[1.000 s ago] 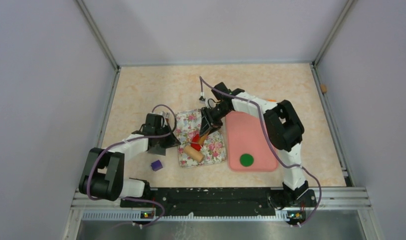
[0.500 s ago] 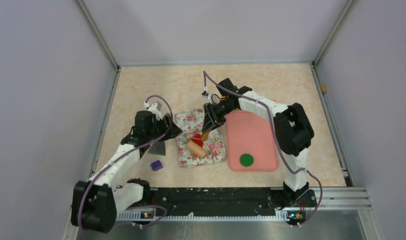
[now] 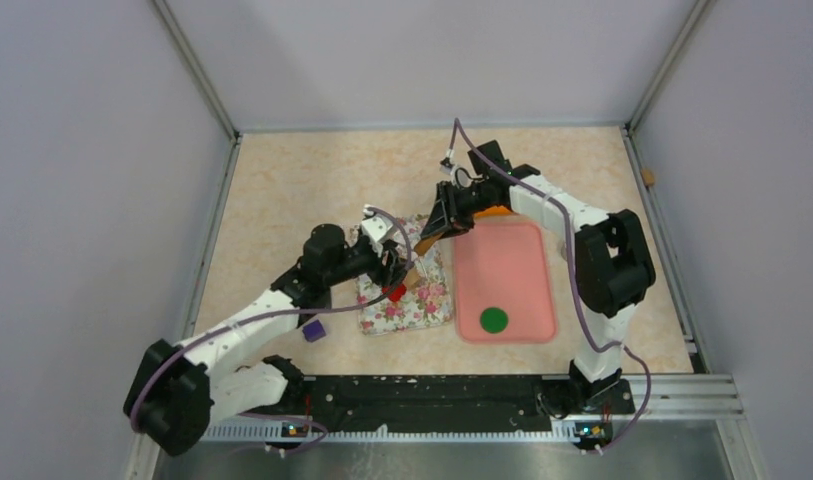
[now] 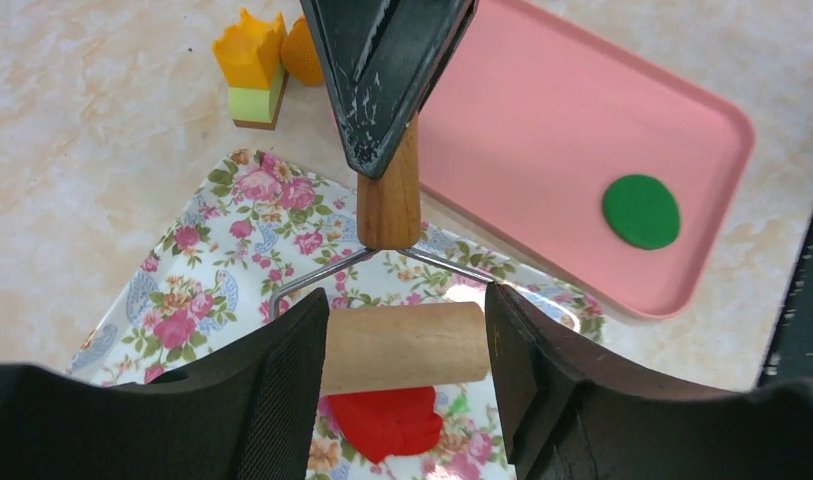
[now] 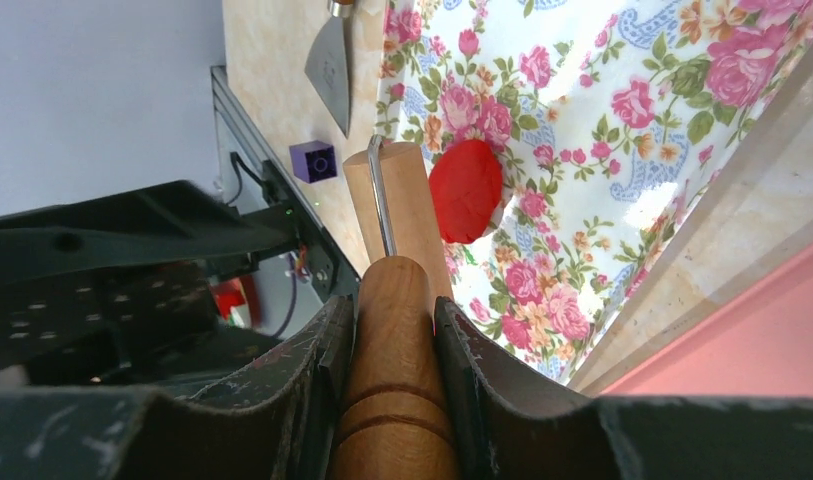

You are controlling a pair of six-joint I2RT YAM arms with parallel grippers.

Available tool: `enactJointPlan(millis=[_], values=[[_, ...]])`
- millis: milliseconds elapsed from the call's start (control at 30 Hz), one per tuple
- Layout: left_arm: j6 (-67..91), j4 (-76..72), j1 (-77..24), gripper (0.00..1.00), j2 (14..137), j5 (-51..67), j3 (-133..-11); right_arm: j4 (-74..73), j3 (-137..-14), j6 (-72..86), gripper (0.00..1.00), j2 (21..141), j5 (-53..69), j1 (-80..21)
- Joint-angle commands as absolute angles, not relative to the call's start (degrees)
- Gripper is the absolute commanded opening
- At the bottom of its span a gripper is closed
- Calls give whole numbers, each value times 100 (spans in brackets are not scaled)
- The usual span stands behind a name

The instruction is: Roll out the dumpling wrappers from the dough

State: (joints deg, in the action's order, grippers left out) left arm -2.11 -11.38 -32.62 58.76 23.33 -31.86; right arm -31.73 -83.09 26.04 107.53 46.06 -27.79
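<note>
A flattened lump of red dough point(image 4: 387, 420) point(image 5: 465, 190) point(image 3: 394, 292) lies on the floral mat point(image 4: 232, 260), right beside the roller's wooden drum point(image 4: 402, 345) point(image 5: 407, 200). My left gripper point(image 4: 405, 315) point(image 3: 396, 268) is open, one finger at each end of the drum. My right gripper point(image 5: 394, 305) point(image 3: 439, 222) point(image 4: 382, 90) is shut on the roller's wooden handle point(image 5: 397, 400) point(image 4: 389, 200). One green round flat dumpling wrapper point(image 3: 494, 320) point(image 4: 640, 210) lies on the pink tray point(image 3: 527, 255).
A purple block point(image 3: 314, 330) point(image 5: 313, 160) sits left of the mat, near my left arm. A metal scraper point(image 5: 332, 60) lies off the mat's left edge. A yellow-green block point(image 4: 250, 65) and an orange piece point(image 4: 302, 55) stand behind the pink tray.
My left gripper opened, left the scraper on the table and swung right onto the mat, over the roller drum. My right gripper moved right and back with the roller handle.
</note>
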Motion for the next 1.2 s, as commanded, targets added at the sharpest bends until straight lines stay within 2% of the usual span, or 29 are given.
enactJointPlan(millis=[0, 167, 500, 733, 833, 900, 967, 1033, 1100, 1167], values=[[-1047, -2154, -3403, 61, 6711, 2235, -3469, -2710, -8316, 3151, 0, 10692, 5154, -2742], [-1287, -2366, -3444, 59, 7129, 2344, -3509, -2580, -8173, 3273, 0, 10614, 5226, -2742], [-928, -2288, -3555, 61, 7099, 2110, -3547, -2369, -8060, 3451, 0, 10701, 5439, -2744], [-1020, -2317, -3587, 52, 7655, 1845, -3717, -2246, -8091, 3545, 0, 10758, 5684, -2742], [-1036, -2367, -3592, 46, 7837, 1857, -3774, -2255, -8062, 3532, 0, 10737, 5682, -2746], [-1038, -2379, -3602, 37, 7914, 1900, -3839, -2279, -8050, 3504, 0, 10718, 5654, -2742], [-1041, -2359, -3599, 26, 7963, 1953, -3882, -2308, -8052, 3454, 0, 10698, 5638, -2734], [-1057, -2337, -3602, 10, 7976, 2025, -3900, -2344, -8065, 3350, 1, 10674, 5683, -2700], [-1083, -2317, -3603, 0, 7944, 2091, -3866, -2468, -8111, 3138, 17, 10618, 5674, -2643], [-1077, -2316, -3601, 0, 7902, 2227, -3812, -2749, -8186, 2750, 29, 10556, 5609, -2580]])
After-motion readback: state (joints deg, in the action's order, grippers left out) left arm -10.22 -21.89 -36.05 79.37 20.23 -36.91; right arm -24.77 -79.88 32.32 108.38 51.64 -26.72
